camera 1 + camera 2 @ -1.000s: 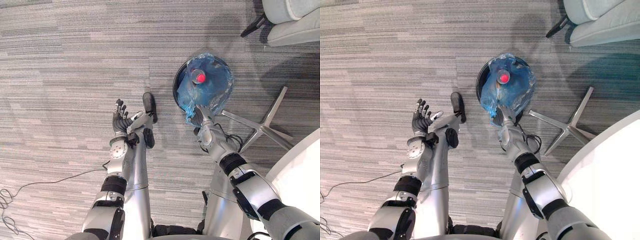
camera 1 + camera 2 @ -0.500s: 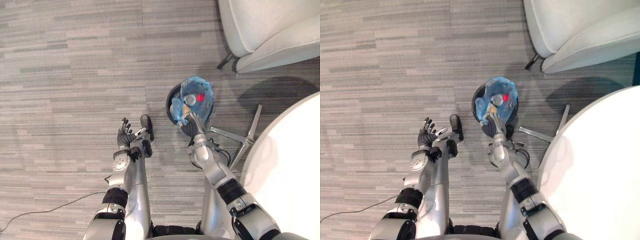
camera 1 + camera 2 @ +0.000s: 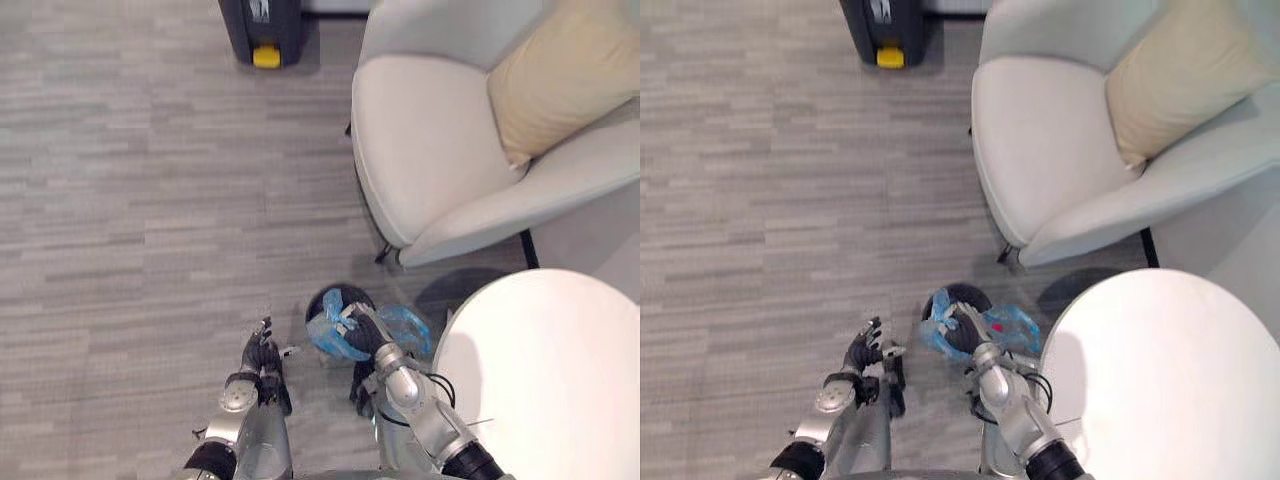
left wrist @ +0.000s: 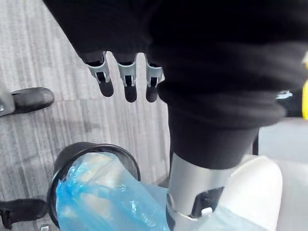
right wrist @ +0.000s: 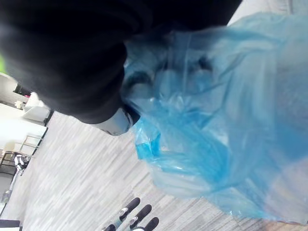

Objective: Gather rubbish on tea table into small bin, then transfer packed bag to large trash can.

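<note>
The right hand (image 3: 362, 338) is closed on the gathered top of the blue bag (image 3: 405, 325); in its wrist view the curled fingers show through the plastic. The bag bulges to the right of the small bin (image 3: 335, 298), beside the round white table (image 3: 540, 370). The left wrist view shows blue plastic inside the black rim, so the bag is probably not yet clear of the bin, though the angle makes this hard to judge. The left hand (image 3: 258, 352) hangs empty with fingers straight, to the left of the bin. The coming move turns on the large trash can (image 3: 262, 30), dark with a yellow pedal, which stands well apart at the far side of the floor, far and slightly left of the loaded hand, with the armchair (image 3: 430, 150) to the right of that path. Compared with half a second ago, the bag is bunched and drawn up instead of lying spread in the bin with a red cap showing. The camera has also tilted toward the far side, bringing the large can into view; the furniture itself has not moved.
</note>
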You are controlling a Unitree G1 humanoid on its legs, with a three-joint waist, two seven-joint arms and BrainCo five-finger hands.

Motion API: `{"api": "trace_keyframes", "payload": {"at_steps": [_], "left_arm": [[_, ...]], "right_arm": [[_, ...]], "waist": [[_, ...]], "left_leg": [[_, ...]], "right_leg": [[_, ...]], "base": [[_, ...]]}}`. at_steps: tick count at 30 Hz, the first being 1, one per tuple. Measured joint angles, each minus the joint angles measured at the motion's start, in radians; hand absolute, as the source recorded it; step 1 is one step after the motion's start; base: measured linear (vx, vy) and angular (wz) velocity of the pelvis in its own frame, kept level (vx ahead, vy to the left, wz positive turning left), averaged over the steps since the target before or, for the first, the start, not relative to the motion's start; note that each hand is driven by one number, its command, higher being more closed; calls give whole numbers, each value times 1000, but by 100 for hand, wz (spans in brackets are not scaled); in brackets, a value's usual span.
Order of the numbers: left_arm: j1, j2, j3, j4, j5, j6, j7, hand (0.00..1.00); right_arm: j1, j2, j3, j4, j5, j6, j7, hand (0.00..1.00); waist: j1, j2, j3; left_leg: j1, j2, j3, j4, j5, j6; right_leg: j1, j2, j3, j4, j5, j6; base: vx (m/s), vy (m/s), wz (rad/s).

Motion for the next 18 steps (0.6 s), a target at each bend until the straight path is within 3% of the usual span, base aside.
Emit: {"api": "trace_keyframes", "payload": {"at_steps": [3, 6, 18], "left_arm": [[47, 13, -4, -5, 39, -2, -16, 0], [87, 33, -9, -50, 50, -3, -19, 0], [167, 63, -20, -296, 83, -29, -20, 0]], "right_arm": [[36, -31, 1, -85, 19, -18, 42, 100], [35, -45, 0, -116, 42, -49, 64, 100], [-4, -110, 37, -184, 164, -53, 102, 100]], "waist": [[0, 31, -57], [-1, 36, -76], [1, 59, -126]], "left_leg": [[112, -11, 9, -104, 21, -15], [173, -10, 13, -144, 27, -24], [233, -20, 0, -197, 49, -18]], "right_leg": [[105, 15, -3, -94, 20, 9], [162, 25, -4, -126, 20, 9], [232, 32, -7, -189, 44, 11]], "base": [[180, 10, -5], [115, 5, -5], [-15, 11, 2]]}}
